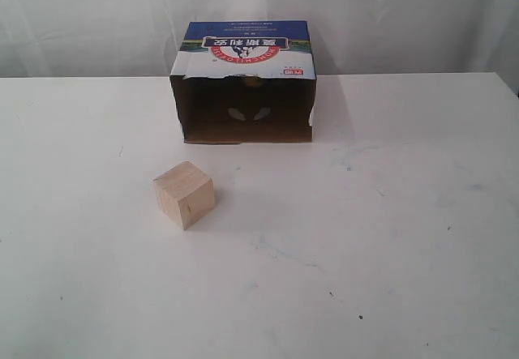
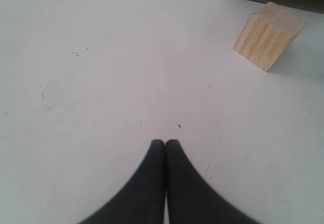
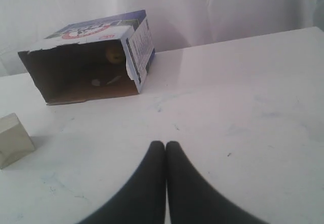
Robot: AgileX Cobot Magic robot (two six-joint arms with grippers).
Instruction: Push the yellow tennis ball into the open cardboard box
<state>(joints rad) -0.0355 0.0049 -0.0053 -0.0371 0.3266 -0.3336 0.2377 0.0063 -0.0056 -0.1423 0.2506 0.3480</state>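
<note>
Left tool [image 2: 165, 142] and right tool [image 3: 165, 144] pinched together, empty; yellow tennis ball [image 3: 114, 54] inside open cardboard box [image 1: 243, 36]; wooden cube [image 1: 184, 194] outside.

Open table [image 2: 101, 57] lies ahead of the left pincer [image 2: 165, 142]; a wooden cube [image 2: 268, 36] stands aside. Ahead of the right pincer [image 3: 165, 144], the table is open; the cardboard box [image 3: 139, 44] stands off to the left.

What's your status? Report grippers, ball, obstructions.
Left gripper shut, right gripper shut, both empty. Yellow tennis ball inside open cardboard box. Wooden cube in front, apart from box.

Soft even brightness, faint shadows, mild grain, washed-out whites (open cardboard box [image 1: 243, 47] murky inside)
</note>
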